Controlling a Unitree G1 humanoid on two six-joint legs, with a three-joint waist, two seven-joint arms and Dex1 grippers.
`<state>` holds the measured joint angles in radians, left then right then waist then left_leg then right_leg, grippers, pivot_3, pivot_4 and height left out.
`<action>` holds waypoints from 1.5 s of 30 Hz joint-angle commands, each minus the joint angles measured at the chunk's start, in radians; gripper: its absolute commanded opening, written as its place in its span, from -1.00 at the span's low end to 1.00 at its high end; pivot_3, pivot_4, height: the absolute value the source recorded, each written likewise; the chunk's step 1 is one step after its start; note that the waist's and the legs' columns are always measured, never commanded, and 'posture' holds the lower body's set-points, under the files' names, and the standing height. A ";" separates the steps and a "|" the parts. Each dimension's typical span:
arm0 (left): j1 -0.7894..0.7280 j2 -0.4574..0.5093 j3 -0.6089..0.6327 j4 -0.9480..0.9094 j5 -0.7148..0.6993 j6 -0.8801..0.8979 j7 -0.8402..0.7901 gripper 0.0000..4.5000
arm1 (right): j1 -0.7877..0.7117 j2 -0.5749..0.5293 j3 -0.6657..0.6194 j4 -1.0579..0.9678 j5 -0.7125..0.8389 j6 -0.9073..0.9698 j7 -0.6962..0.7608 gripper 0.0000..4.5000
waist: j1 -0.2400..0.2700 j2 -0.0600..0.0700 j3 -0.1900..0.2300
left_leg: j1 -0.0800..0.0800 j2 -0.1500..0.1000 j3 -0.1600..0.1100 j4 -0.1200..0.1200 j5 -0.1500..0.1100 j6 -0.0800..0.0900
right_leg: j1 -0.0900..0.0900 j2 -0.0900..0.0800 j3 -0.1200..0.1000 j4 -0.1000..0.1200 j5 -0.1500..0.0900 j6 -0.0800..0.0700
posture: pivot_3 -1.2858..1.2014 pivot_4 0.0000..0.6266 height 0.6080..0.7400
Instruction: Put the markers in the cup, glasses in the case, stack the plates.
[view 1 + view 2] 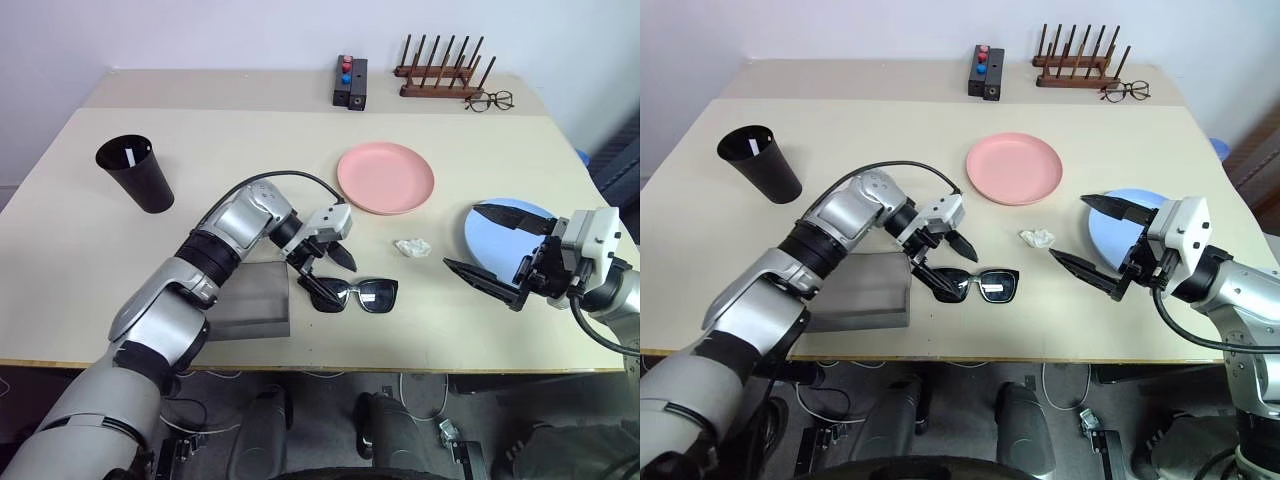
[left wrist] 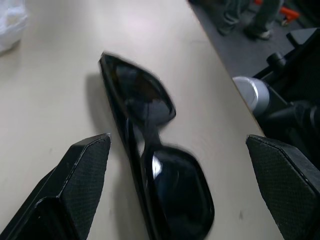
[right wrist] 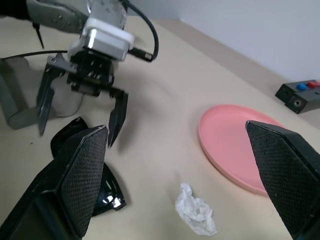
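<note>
One of three jobs looks done, as judged: a white marker (image 1: 131,157) is seen inside the cup (image 1: 136,172), far left of the table (image 1: 60,240). Next along, the case (image 1: 250,300) lies flat nr the front edge, nothing seen in it, partly hidden by the left arm. Left gripper (image 1: 330,268) is poised w/ jaws spread wide over the glasses' (image 1: 358,294) left end, nothing gripped yet; glasses rest on the table just beside the case. Pink plate (image 1: 386,177) sits mid-table, blue plate (image 1: 1110,232) well apart at right, so not stacked. Right gripper (image 1: 492,250) is held w/ jaws wide, empty, over the blue plate's near side.
</note>
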<state>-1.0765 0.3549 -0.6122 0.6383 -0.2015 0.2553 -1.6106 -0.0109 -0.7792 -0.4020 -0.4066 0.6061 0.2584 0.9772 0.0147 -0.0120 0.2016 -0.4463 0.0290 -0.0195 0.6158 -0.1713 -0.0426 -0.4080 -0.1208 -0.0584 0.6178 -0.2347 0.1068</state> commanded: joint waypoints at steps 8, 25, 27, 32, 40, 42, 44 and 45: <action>0.017 -0.023 -0.003 -0.014 0.045 0.012 -0.004 0.40 | -0.002 0.001 -0.019 -0.031 0.020 -0.002 -0.036 1.00 | -0.001 0.000 0.000 | 0.000 0.000 0.000 0.000 0.000 0.000 | 0.000 0.000 0.000 0.001 0.000 0.000 | 0.03 -0.52 1.00; 0.024 -0.066 0.086 -0.025 0.082 0.078 -0.002 -0.12 | -0.015 0.001 -0.010 -0.016 0.016 -0.007 -0.042 1.00 | -0.001 0.000 0.000 | 0.000 0.000 0.000 0.000 0.000 0.000 | 0.000 0.000 0.000 0.001 0.000 0.000 | 0.03 -0.52 1.00; 0.027 -0.060 0.083 -0.042 0.084 0.081 -0.004 0.31 | -0.015 0.001 -0.010 -0.014 0.016 -0.007 -0.041 1.00 | -0.001 0.000 0.000 | 0.000 0.000 0.000 0.000 0.000 0.000 | 0.000 0.000 0.000 0.001 0.000 0.000 | 0.03 -0.52 1.00; 0.036 -0.030 0.032 -0.082 0.068 0.134 -0.004 0.72 | -0.019 0.002 -0.008 -0.010 0.016 -0.007 -0.043 1.00 | -0.001 0.000 0.000 | 0.001 0.000 0.000 0.000 0.000 0.000 | 0.000 0.000 0.000 0.001 0.000 0.000 | 0.03 -0.52 1.00; 0.052 -0.053 0.014 -0.069 0.144 0.107 0.030 0.72 | -0.024 0.005 -0.004 -0.007 0.010 -0.011 -0.049 1.00 | 0.000 0.000 0.000 | 0.000 0.000 0.000 0.001 0.000 0.000 | 0.000 0.000 0.000 0.001 0.000 0.000 | 0.03 -0.52 1.00; 0.064 -0.048 0.011 -0.092 0.156 0.102 0.024 0.72 | -0.026 0.007 -0.003 -0.005 0.009 -0.012 -0.051 1.00 | -0.001 0.000 0.000 | 0.000 0.000 0.000 0.001 0.000 0.000 | 0.000 0.000 0.000 0.001 0.000 0.000 | 0.03 -0.52 1.00; 0.077 -0.045 0.012 -0.110 0.169 0.094 0.030 0.72 | -0.026 0.008 -0.004 -0.005 0.010 -0.013 -0.052 1.00 | -0.001 0.000 0.000 | 0.001 0.000 0.000 0.001 0.000 0.000 | 0.000 0.000 0.000 0.001 0.000 0.000 | 0.03 -0.52 1.00; 0.083 -0.046 0.014 -0.117 0.174 0.094 0.037 0.49 | -0.025 0.008 -0.004 -0.004 0.009 -0.014 -0.052 1.00 | -0.001 0.000 0.000 | 0.001 0.000 0.000 0.001 0.000 0.000 | 0.000 0.000 0.000 0.001 0.000 0.000 | 0.03 -0.52 1.00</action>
<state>-0.9987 0.3087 -0.6060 0.5502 -0.0378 0.3586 -1.5803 -0.0246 -0.7726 -0.3954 -0.4056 0.6103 0.2576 0.9288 0.0133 -0.0119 0.2015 -0.4454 0.0290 -0.0198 0.6164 -0.1714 -0.0424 -0.4078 -0.1207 -0.0584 0.6194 -0.2346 0.1067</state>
